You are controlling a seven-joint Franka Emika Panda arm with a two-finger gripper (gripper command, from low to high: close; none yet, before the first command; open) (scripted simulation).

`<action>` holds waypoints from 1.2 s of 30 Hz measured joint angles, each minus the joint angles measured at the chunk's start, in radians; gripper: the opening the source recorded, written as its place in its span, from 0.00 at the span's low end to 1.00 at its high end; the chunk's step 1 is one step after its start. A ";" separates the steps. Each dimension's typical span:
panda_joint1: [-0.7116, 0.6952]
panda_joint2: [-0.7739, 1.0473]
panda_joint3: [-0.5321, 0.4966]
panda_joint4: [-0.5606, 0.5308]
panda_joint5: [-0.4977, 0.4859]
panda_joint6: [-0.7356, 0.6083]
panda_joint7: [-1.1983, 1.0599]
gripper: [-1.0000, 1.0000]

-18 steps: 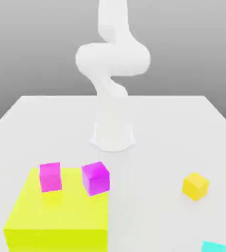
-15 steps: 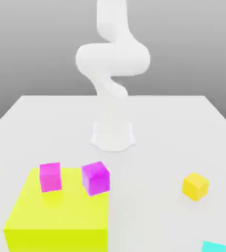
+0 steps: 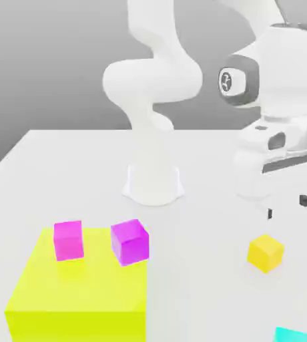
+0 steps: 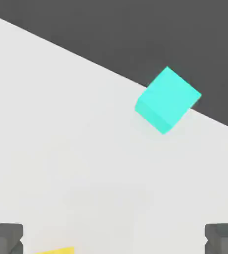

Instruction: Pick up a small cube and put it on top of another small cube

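White Panda arm, base [image 3: 153, 184] mounted mid-table on the white tabletop [image 3: 209, 160]. Arm folds up and over toward the exterior view's right; the hand hangs there above the table.

Two-finger gripper [image 3: 287, 206]: dark fingertips [image 3: 305, 200] spread wide, nothing between them. In the hand view the gripper [image 4: 114, 239] shows two grey pads [image 4: 5, 238] at opposite edges with bare table between. Jaws fully apart, empty.

Small plain orange-yellow cube [image 3: 265, 252]: rests on the table on the exterior view's right, nearer the camera than the arm base, below and slightly left of the spread fingertips. Not touched by the gripper. A sliver of the cube's yellow top [image 4: 55, 250] is visible in the hand view beside one pad.

Large flat lime-yellow block [image 3: 83, 288]: near left of the exterior view. Two small magenta cubes sit along its far edge: one [image 3: 69, 239] toward the left, square to the block; the other [image 3: 130, 241] at the far right corner, turned at an angle. The two are apart, not touching.

Small cyan cube [image 3: 291, 334]: near right corner of the exterior view, well apart from the orange-yellow cube. Hand view shows the same cyan cube [image 4: 167, 100] close to the table's edge, dark floor beyond.
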 joint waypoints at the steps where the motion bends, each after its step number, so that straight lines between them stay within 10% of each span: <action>1: 0.011 0.038 0.008 -0.020 -0.020 0.022 0.017 0.50; 9: 0.183 0.333 -0.179 -0.010 -0.279 0.238 0.213 0.50; 10: 0.201 0.351 -0.199 -0.007 -0.291 0.253 0.223 0.00; 17: 0.198 0.347 -0.196 -0.008 -0.291 0.250 0.224 0.00; 23: 0.121 0.150 -0.073 -0.049 -0.091 0.097 0.074 0.00; 36: -0.248 -0.278 -0.385 0.024 -0.044 -0.398 -0.128 0.00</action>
